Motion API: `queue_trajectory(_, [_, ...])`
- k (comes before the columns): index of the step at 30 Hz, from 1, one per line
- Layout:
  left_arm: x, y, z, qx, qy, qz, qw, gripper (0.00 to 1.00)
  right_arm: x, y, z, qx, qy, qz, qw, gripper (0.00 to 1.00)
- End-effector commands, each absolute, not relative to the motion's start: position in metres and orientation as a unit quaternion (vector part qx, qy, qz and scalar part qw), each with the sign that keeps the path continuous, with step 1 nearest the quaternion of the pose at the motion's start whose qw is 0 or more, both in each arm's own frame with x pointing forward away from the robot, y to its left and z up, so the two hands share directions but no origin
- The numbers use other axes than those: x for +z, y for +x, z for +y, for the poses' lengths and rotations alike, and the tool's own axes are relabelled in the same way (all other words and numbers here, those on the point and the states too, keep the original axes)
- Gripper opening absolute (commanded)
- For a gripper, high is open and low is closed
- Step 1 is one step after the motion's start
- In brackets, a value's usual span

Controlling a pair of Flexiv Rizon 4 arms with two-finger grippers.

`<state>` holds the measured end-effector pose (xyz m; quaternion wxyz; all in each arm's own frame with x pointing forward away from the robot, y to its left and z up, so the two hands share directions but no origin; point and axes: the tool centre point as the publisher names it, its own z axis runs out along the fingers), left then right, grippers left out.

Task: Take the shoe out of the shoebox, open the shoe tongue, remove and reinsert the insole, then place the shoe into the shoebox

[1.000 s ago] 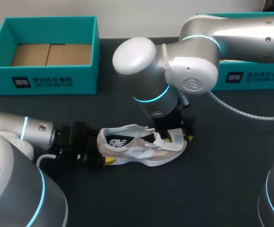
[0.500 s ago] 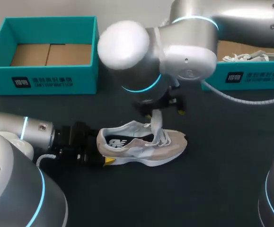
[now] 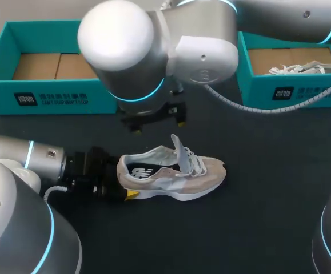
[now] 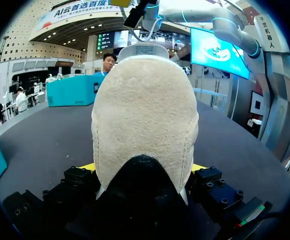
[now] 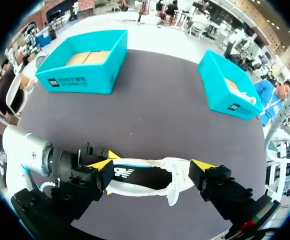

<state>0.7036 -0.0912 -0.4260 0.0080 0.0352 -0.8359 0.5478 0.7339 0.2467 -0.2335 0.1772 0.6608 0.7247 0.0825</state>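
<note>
The shoe [image 3: 176, 177] lay in the middle of the surface [image 3: 268, 228], toe toward 3 o'clock; the left fingers [image 3: 132, 194] clamped its heel [image 4: 145, 100] at 9 o'clock; the right fingers [image 5: 202, 164] hung spread and empty above, toward the shoe's 11 o'clock. The tongue [image 3: 178, 149] stood upright; it could well flop back over the opening; a hard pull on the insole might twist the shoe from that heel-only grip, or snag the laces [image 3: 195, 165].

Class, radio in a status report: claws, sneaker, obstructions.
Left claw shut on sneaker heel. Right claw open above sneaker, empty. Tongue up, insole in. Nothing between right claw and sneaker.
</note>
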Motion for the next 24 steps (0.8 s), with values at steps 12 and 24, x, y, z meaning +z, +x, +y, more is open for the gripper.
queue_trajectory(12, [-0.432,0.701,-0.095,0.547,0.035,-0.836,0.008,0.0,-0.245,0.737,0.247,0.103,0.35,0.93,0.036,1.0])
queue_trajectory(24, [-0.432,0.701,-0.095,0.547,0.035,-0.836,0.008,0.0,-0.266,0.735,0.265,0.013,0.179,0.984,0.021,1.0])
